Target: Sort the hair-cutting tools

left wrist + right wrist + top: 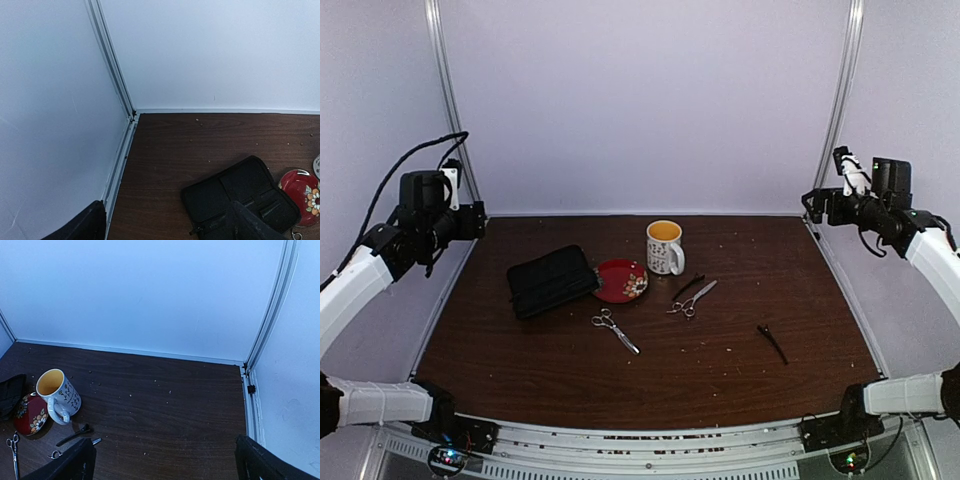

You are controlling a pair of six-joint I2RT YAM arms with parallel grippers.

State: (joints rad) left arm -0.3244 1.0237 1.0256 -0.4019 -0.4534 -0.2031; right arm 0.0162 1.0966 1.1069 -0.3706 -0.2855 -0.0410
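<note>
Scissors (616,331) and clips (772,343) on table (570,375), well apart from left gripper (166,210) and right gripper (164,442), both spread wide

Case: the black rectangular zip case (552,280) lies left of centre on the dark wooden table (720,380).
Saucer: the red patterned saucer (621,280) sits just right of the case.
Mug: the white patterned ceramic mug (664,247) stands upright behind the saucer, to its right, just beside it.
Near scissors: the small silver metal scissors (614,329) lie in front of the saucer, apart from it.
Far scissors: the second small silver metal scissors (693,299) lie right of the saucer, in front of the mug.
Clip: the thin black stick-like clip (687,287) lies alongside the second scissors, just behind them.
Lone clip: the second thin black stick-like clip (772,343) lies farther right and nearer the front, apart from the rest.
</note>
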